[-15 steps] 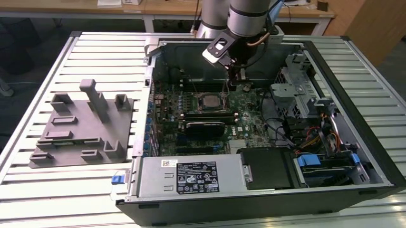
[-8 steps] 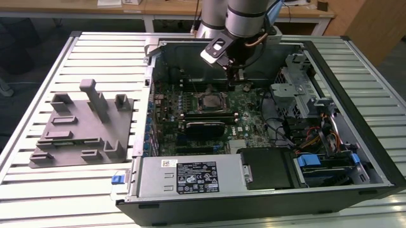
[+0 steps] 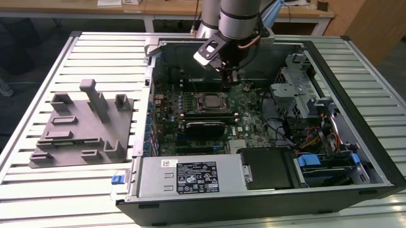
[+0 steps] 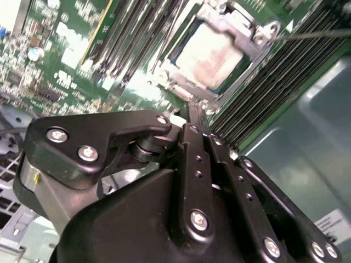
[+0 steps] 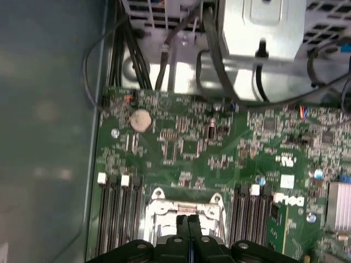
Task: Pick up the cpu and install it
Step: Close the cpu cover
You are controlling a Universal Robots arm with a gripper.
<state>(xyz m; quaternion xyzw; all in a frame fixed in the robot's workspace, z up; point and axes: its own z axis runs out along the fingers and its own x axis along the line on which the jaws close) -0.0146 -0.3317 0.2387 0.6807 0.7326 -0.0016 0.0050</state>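
Plainly, the cpu is seated in its socket on the motherboard, inside the open computer case that lies on the slatted desk. A metal socket frame borders its pale top, and memory slots run along both sides of it.

The end effector hangs above the board with its two fingers pressed flat together and nothing between them. It holds no part.

The relation that matters is a short one. In the second wrist view the chip lies just beyond the joined tips and lower, apart from them and not touched. In the exterior view the tips stand over the far side of the socket, and the chip lies below them and slightly toward the exterior view's left. Being square, the chip has no long axis; its edges run parallel with the memory slots.

The grey fixture stands well apart on the desk, at the exterior view's left.
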